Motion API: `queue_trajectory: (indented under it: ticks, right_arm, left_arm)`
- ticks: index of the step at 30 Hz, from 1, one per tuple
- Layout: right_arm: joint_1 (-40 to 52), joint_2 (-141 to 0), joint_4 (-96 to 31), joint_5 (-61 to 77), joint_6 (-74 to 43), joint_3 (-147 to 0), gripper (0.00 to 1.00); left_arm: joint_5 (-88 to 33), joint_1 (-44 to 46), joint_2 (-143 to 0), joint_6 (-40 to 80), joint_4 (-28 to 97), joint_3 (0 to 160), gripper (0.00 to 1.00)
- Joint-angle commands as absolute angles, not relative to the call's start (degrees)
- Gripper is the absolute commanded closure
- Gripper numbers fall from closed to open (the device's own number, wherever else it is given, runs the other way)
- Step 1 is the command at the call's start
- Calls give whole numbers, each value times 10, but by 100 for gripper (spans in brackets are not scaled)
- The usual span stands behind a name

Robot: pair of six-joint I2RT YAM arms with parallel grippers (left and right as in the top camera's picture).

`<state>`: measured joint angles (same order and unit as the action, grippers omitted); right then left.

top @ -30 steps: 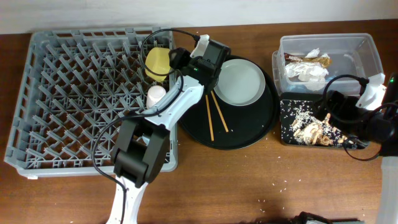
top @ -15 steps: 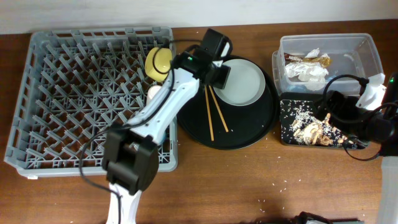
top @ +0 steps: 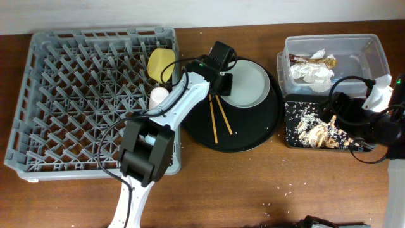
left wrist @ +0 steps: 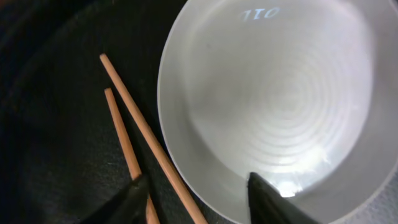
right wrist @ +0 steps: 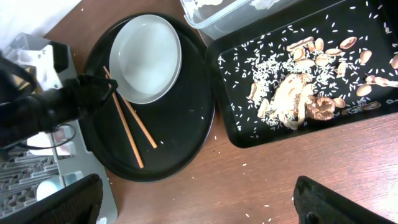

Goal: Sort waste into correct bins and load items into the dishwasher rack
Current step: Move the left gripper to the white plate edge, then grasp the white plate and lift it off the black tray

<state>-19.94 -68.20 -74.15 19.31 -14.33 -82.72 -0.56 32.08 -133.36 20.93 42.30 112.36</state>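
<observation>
The pale grey-green plate and the pair of wooden chopsticks lie on the round black tray. My left gripper hovers low over the plate's left rim. Its jaws are open and straddle one chopstick and the rim, holding nothing. The yellow bowl and a pale cup stand in the grey dishwasher rack. My right gripper is wide open and empty above the shallow black tray, which holds food scraps.
The clear tub at the back right holds crumpled napkins and a brown-gold wrapper. Loose rice grains dot the wooden table in front of the trays. The left arm stretches across the rack's right edge.
My left gripper has swung right from beside the yellow bowl at the rack's edge to the plate's left rim, its jaws narrowing slightly. The right arm has not moved.
</observation>
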Motion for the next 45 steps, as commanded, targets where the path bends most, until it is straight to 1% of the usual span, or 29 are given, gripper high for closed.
queue_trajectory:
  ticks: [1, 17, 22, 24, 26, 27, 31, 34, 38, 45]
  right_arm:
    - [-203, -682, -741, 188, -137, -830, 1]
    - [-203, -682, -741, 188, -137, -830, 2]
    - [-203, -682, -741, 188, -137, -830, 1]
    - [-203, -682, -741, 188, -137, -830, 1]
    - [-203, -682, -741, 188, -137, -830, 1]
    - [-203, -682, -741, 188, -137, -830, 2]
    - [-203, -682, -741, 188, -137, -830, 1]
    - [-203, -682, -741, 188, -137, -830, 2]
    - [-203, -682, -741, 188, -137, -830, 2]
    - [-203, -682, -741, 188, -137, -830, 1]
  left_arm:
    - [-2, 322, -1354, 232, 420, 1123, 55]
    - [-2, 339, -1393, 234, 408, 1123, 58]
    - [-2, 339, -1394, 234, 404, 1123, 72]
    - [-2, 339, -1394, 234, 400, 1123, 82]
    - [-2, 339, -1394, 234, 397, 1123, 97]
    - [-2, 339, -1394, 234, 397, 1124, 99]
    - [-2, 336, -1383, 231, 438, 1170, 99]
    - [0, 332, -1364, 195, 480, 1237, 99]
    - [79, 327, -1327, 153, 552, 1343, 99]
    - [178, 301, -1255, 67, 610, 1430, 100]
